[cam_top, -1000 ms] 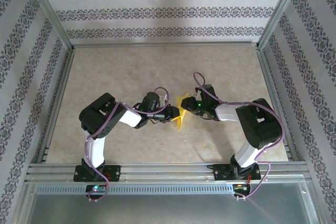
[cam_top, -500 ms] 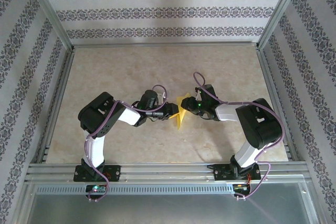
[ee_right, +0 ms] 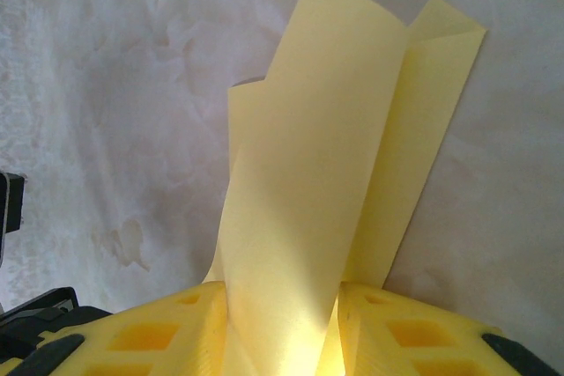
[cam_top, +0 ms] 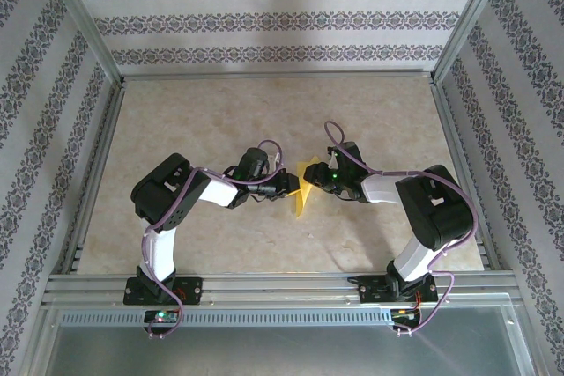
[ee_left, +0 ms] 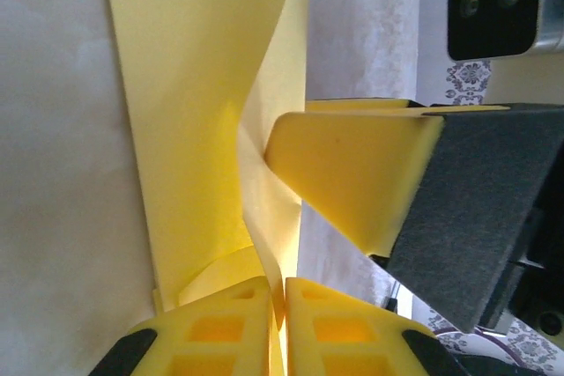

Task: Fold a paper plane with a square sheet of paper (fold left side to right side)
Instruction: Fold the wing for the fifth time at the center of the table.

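Beige, marble-patterned desk [cam_top: 176, 121] takes up the middle of the top view, closed in by striped, flower-patterned walls [cam_top: 282, 15] and an aluminium frame [cam_top: 282, 283] along the near edge. Both arms reach in from their bases toward the centre. The left arm [cam_top: 167, 191] bends in from the left and the right arm [cam_top: 432, 204] from the right, so their wrists nearly meet above the middle of the desk.

Between them is the square sheet of paper [cam_top: 303, 193], yellow and creased. It is lifted and partly upright, with a pointed end angled down toward the near side.

The left gripper [cam_top: 289, 186] is at the sheet's left side. In its wrist view the two yellow fingers [ee_left: 220, 332] are pressed almost together, with a thin edge of the paper [ee_left: 194, 85] pinched in the narrow slit between them. From there the sheet rises in a twisted band.

The right gripper [cam_top: 315, 180] is at the sheet's right side, close to the left one. Its fingers [ee_right: 397, 332] stand partly apart, and the curled, doubled paper [ee_right: 326, 173] fills the gap, touching both inner faces, so they hold it. The sheet stands tall out of them, its two layers fanning apart at the top. One right finger [ee_left: 352, 173] also shows in the left wrist view, its tip against the paper.
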`<action>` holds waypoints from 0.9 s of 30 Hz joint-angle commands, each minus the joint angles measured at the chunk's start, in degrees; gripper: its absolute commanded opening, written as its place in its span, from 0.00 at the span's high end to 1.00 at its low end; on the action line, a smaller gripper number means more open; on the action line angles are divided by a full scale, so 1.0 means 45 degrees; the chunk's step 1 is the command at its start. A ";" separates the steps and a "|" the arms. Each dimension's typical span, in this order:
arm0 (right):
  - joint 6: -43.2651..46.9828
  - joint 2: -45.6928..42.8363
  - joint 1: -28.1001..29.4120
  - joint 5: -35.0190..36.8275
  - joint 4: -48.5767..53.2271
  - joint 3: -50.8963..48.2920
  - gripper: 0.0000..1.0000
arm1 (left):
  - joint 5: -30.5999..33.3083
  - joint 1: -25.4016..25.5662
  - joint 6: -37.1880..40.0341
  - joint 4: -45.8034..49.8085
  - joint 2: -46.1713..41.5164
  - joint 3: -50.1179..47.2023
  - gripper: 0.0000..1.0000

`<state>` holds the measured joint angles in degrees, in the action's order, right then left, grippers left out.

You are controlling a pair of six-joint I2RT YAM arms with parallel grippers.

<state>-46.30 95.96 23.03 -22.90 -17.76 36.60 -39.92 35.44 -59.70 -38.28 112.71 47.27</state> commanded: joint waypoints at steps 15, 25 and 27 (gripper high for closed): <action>0.0457 0.0530 0.0430 0.0380 0.0527 0.0224 0.61 | 0.0392 -0.0390 0.1211 0.1434 0.0596 0.0641 0.91; 0.0663 0.0550 0.0508 0.0488 0.0869 0.0401 0.60 | 0.0624 -0.0434 0.1615 0.2410 0.0601 0.0912 0.91; 0.0710 0.0547 0.0525 0.0515 0.0936 0.0436 0.60 | 0.0697 -0.0434 0.1702 0.2667 0.0580 0.0975 0.91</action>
<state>-44.60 95.96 23.79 -21.39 -15.11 37.80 -38.81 34.46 -54.61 -30.55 114.34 50.50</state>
